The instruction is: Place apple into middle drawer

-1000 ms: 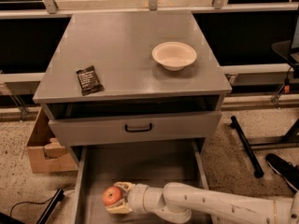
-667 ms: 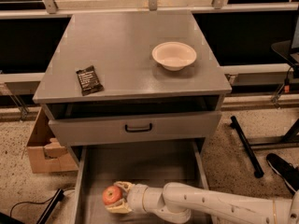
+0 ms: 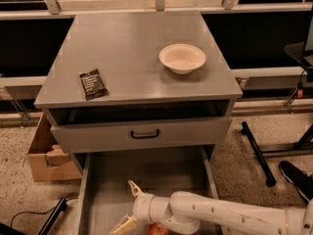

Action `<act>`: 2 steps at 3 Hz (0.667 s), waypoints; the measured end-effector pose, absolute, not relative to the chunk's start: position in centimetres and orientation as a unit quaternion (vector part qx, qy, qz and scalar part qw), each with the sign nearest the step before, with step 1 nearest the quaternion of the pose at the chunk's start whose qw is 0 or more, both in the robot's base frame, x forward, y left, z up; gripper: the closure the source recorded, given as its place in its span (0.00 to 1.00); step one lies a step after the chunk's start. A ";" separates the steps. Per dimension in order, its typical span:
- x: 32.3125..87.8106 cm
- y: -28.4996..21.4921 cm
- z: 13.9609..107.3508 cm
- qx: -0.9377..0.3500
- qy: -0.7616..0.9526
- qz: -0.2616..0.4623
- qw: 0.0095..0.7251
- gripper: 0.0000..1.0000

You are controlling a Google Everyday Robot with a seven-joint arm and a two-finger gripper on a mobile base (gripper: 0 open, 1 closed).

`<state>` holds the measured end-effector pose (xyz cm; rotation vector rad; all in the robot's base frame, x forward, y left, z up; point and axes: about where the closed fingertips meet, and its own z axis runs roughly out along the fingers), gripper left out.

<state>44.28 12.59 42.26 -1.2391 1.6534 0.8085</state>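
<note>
The middle drawer [image 3: 161, 177] is pulled out at the bottom of the grey cabinet, showing a plain flat floor and thin side walls. My gripper [image 3: 126, 207] is inside it, low over the floor near the front left, with its two pale fingers [image 3: 133, 188] spread open and nothing between them. The apple [image 3: 157, 229] is a small red shape on the drawer floor at the bottom edge of the view. It lies just right of the lower finger, partly hidden under my white wrist, with no finger around it.
The drawer above is slightly open; its grey front [image 3: 142, 133] with a black handle overhangs the back of the middle drawer. A white bowl [image 3: 182, 58] and a dark snack packet [image 3: 93, 84] lie on the cabinet top. A cardboard box [image 3: 46, 155] stands on the floor at left.
The gripper, shut on the apple before, has opened. The apple has left the fingers and now lies on the drawer floor, further right and nearer the front.
</note>
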 end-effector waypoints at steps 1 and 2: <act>44.2 12.7 42.4 -0.501 0.665 0.328 0.446 0.00; 44.3 12.6 44.7 -0.510 0.653 0.342 0.443 0.00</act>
